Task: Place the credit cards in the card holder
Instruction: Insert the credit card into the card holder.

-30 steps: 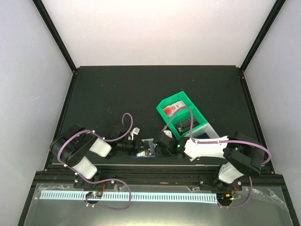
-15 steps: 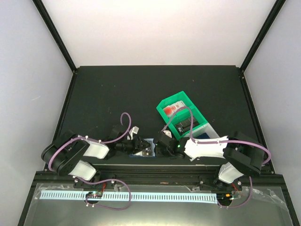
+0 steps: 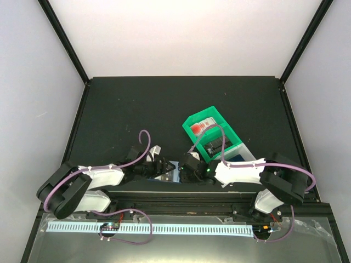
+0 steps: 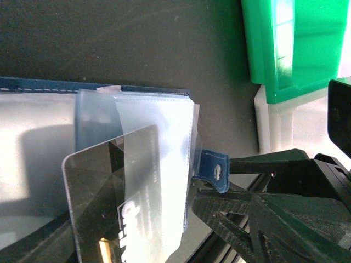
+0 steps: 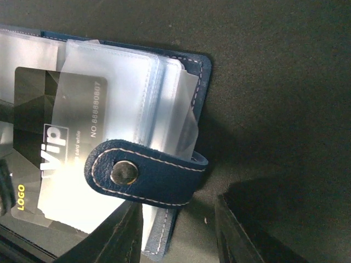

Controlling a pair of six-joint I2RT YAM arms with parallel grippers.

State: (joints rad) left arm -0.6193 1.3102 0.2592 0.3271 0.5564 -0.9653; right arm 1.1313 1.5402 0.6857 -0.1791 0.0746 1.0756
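The card holder [image 5: 164, 189], navy blue with white stitching, lies open at the table's near edge, its clear sleeves [image 4: 159, 142] fanned up. Its snap strap [image 5: 143, 175] curls over the sleeves. A dark card [image 5: 33, 120] with VIP lettering sits partly inside a sleeve, its lower end sticking out. That card [image 4: 98, 203] lies between my left gripper's [image 4: 137, 253] spread fingers, which do not pinch it. My right gripper [image 5: 178, 236] stands open astride the holder's cover edge, below the strap. In the top view, left gripper [image 3: 164, 169] and right gripper [image 3: 184, 171] meet over the holder [image 3: 173, 174].
A green bin [image 3: 193, 121] holding a red-and-white item [image 3: 202, 127] and a black item [image 3: 215, 146] stands just behind my right arm, with a white bin [image 3: 241, 148] joined to it. Both bins [image 4: 296, 44] are close on the holder's right. A black rail [image 3: 175, 193] borders the near edge.
My left arm has sunk low and stretched out, its elbow swinging toward the near left. Its gripper has opened and shifted slightly up and back over the holder. The right arm has not moved.
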